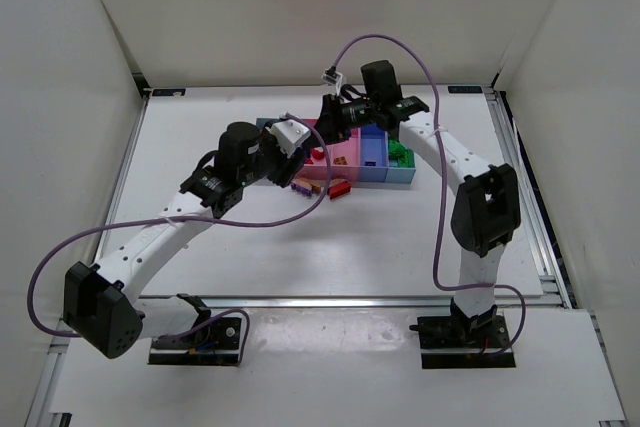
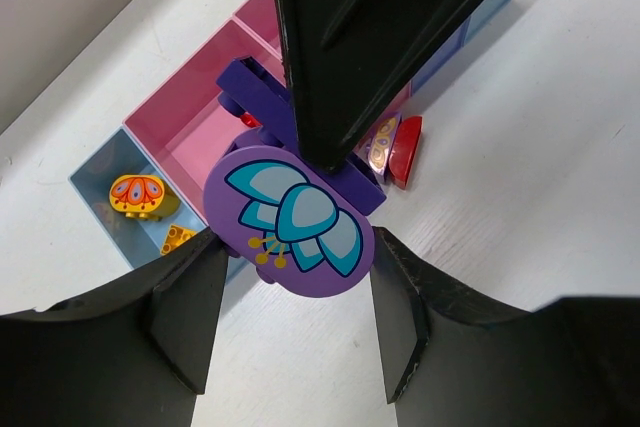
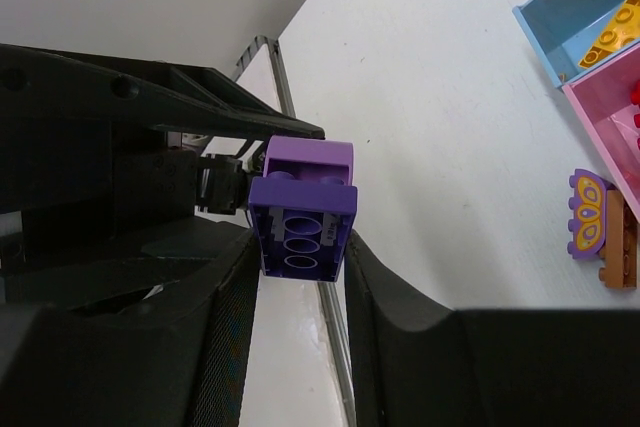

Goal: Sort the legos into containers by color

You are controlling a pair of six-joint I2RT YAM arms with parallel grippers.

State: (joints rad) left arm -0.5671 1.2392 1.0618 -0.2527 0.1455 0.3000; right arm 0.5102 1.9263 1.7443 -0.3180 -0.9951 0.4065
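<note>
A purple lego (image 2: pixel 290 222) with a blue flower print hangs in the air between both grippers. My left gripper (image 2: pixel 293 287) is shut on its round printed plate. My right gripper (image 3: pixel 302 257) is closed on the brick part (image 3: pixel 300 222), whose hollow underside faces the right wrist camera. In the top view the two grippers meet (image 1: pixel 305 139) (image 1: pixel 330 122) above the left end of the containers (image 1: pixel 372 169). Yellow and orange legos (image 2: pixel 140 194) lie in the light blue bin, red ones (image 1: pixel 318 154) in the pink bin, green ones (image 1: pixel 398 154) at the right end.
On the table in front of the bins lie a purple patterned piece (image 1: pixel 300 186) and a red-brown piece (image 1: pixel 339 188). White walls enclose the table, and a metal rail (image 3: pixel 335 347) runs along its edge. Purple cables loop over both arms.
</note>
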